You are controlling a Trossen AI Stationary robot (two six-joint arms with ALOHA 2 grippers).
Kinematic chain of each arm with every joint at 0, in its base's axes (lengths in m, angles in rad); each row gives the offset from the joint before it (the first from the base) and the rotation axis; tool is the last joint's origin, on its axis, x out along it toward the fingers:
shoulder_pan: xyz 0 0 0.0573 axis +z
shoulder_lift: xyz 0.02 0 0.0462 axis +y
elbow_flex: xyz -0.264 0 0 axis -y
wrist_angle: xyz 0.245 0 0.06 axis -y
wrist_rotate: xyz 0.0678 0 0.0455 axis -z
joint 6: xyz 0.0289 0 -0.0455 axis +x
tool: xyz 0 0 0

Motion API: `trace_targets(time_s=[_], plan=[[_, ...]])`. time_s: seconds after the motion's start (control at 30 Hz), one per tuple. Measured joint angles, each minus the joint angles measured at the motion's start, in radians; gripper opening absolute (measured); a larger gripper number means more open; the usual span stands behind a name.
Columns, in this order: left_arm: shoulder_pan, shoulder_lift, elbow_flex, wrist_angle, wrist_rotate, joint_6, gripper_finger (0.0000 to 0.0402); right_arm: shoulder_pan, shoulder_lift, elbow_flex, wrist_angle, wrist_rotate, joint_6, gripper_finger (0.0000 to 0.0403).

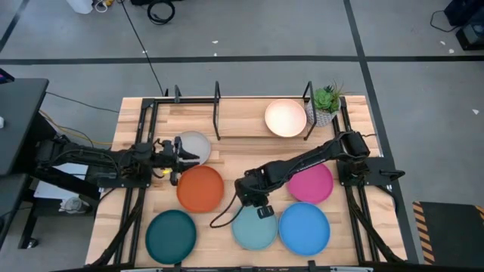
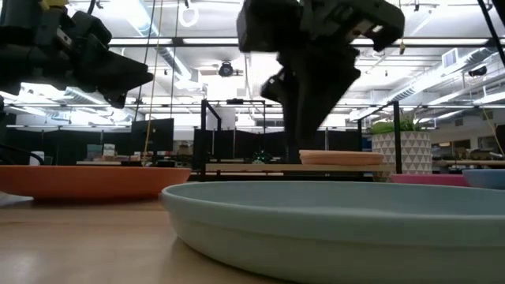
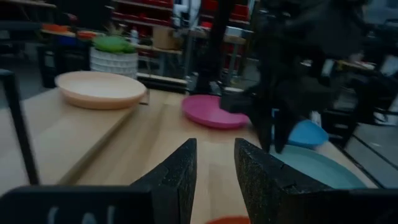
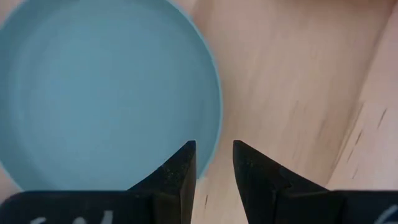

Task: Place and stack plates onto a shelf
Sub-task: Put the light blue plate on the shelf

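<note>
Because the right gripper hovers with fingers slightly apart over the light teal plate's rim, a misjudged descent could push the plate aside instead of gripping it. Beside the grey-white plate, the left gripper waits, fingers also apart.

The right arm covers part of the light teal plate — the grey-white plate sits half hidden behind the left claw.

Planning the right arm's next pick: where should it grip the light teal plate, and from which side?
Probably by the rim: the light teal plate lies flat and shallow. The right gripper hangs open above its shelf-side edge, so descend there, one finger inside the rim, one outside.
</note>
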Motion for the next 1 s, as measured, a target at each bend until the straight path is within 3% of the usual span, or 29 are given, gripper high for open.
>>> trace_targets(time_s=[0.27,0.63,1.0], plan=[[0.0,0.0,0.0,0.014,-0.002,0.002,0.0115,-0.015,0.0,-0.102,0.044,0.026,0.059,0.0116],[0.001,0.0,0.0,0.016,-0.002,0.003,0.0115,-0.017,0.0,-0.112,0.068,-0.024,0.197,0.013],[0.001,0.0,0.0,0.018,-0.002,0.0,0.0115,-0.002,-0.001,-0.158,0.102,0.018,0.274,0.013]])
